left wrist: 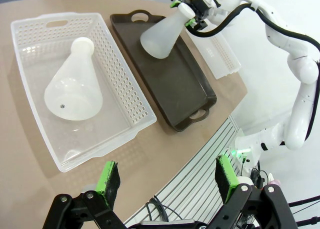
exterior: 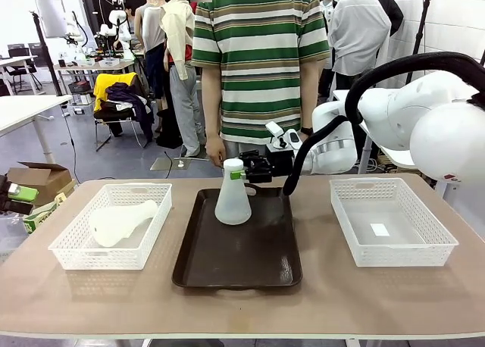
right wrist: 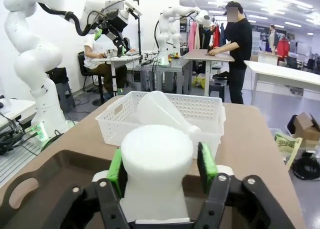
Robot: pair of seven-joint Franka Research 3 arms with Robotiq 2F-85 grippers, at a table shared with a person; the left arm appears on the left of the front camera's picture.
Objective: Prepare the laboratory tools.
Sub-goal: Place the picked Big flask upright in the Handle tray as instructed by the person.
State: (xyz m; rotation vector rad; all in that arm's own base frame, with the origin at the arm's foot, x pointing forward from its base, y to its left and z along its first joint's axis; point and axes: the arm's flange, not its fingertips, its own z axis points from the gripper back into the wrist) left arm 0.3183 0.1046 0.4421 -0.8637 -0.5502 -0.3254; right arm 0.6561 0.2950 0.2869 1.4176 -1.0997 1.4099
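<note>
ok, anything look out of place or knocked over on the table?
One flask lies on its side in the left basket, while the other flask stands upright on the tray, with the fingers of the right gripper either side of its neck. No spill or damage visible.

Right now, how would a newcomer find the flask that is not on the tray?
Find the brown tray in the middle of the table; the white basket on the robot's left of it holds the flask. It lies on its side, while the other flask stands upright on the tray.
</note>
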